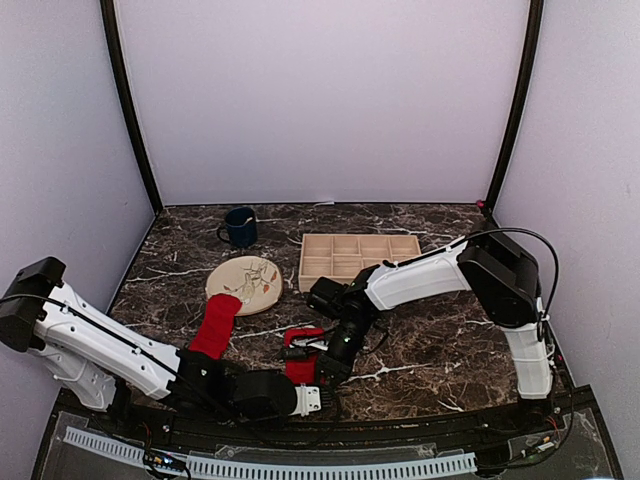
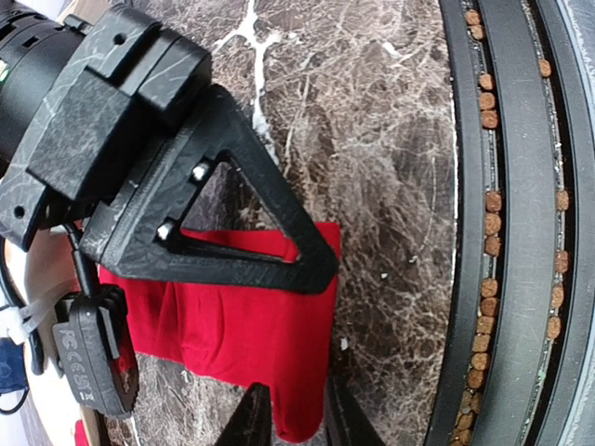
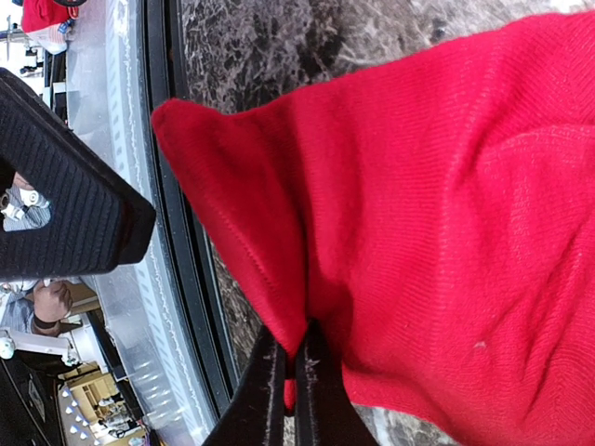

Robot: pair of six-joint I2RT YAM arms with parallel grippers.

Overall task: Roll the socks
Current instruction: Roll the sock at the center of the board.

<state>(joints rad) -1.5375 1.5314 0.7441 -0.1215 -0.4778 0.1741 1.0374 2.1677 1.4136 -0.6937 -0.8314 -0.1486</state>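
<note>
Right end effector (image 3: 296, 372) pinches one of two red socks (image 1: 300, 368) (image 1: 215, 325); left end effector (image 2: 296, 404) straddles it, grip unclear.

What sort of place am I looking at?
Likely a robotics lab test booth, not a home: plain pale panels enclose a marble-look table, with two robot arms bolted at its near edge handling a red sock.

Dark brown marble counter (image 1: 440, 340) veined white, navy mug (image 1: 240, 227) at far left, beige patterned plate (image 1: 245, 282) nearer, red sock (image 1: 216, 326) stretched flat, far end touching the plate's near rim, wooden compartment tray (image 1: 358, 258) right of plate, second red sock (image 1: 301, 370) near the front edge.
</note>
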